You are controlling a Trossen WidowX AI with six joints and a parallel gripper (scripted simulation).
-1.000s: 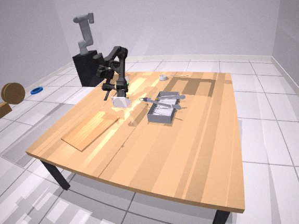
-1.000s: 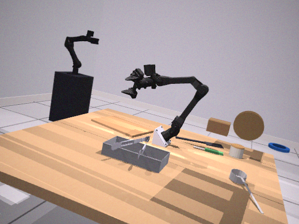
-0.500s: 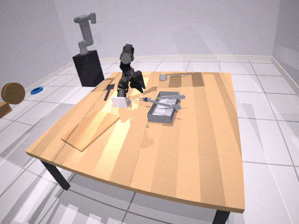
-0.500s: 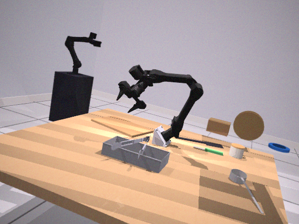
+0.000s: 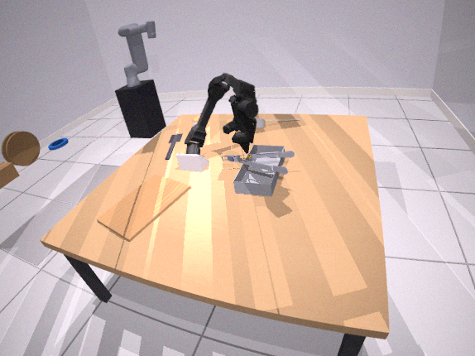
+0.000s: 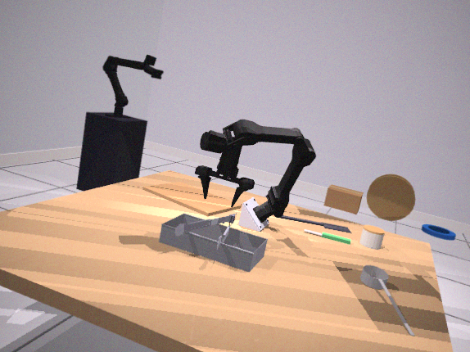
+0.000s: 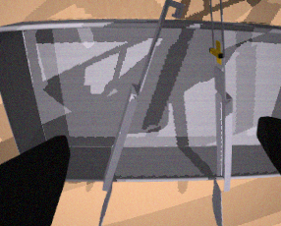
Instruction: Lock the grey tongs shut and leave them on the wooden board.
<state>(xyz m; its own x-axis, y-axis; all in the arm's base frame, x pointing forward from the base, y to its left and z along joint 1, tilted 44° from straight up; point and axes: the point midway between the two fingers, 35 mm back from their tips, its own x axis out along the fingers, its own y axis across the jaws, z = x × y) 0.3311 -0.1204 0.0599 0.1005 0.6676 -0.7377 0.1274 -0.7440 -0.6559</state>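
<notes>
The grey tongs (image 5: 265, 167) (image 6: 205, 222) (image 7: 120, 138) lie spread open across the roasting tin (image 5: 253, 188) (image 6: 184, 243) (image 7: 12, 84). Their hinge end sticks out over the rim on the arm-base side, their broad tips over the opposite rim. A small yellow piece (image 5: 249, 156) (image 7: 216, 53) shows on one arm. My gripper (image 6: 219, 202) (image 7: 165, 136) is open and empty, pointing down above the tin, with both tong arms between its fingers in the wrist view but not touched. The wooden board (image 5: 145, 203) (image 6: 180, 194) lies flat, with nothing on it.
The arm's white base block (image 5: 192, 162) (image 6: 250, 216) stands between tin and board. A dark spatula (image 5: 171, 146) (image 6: 337, 227), a green-handled tool (image 6: 336, 237), a lidded white jar (image 6: 372, 238) and a small saucepan (image 5: 260, 122) (image 6: 372, 278) are on the table.
</notes>
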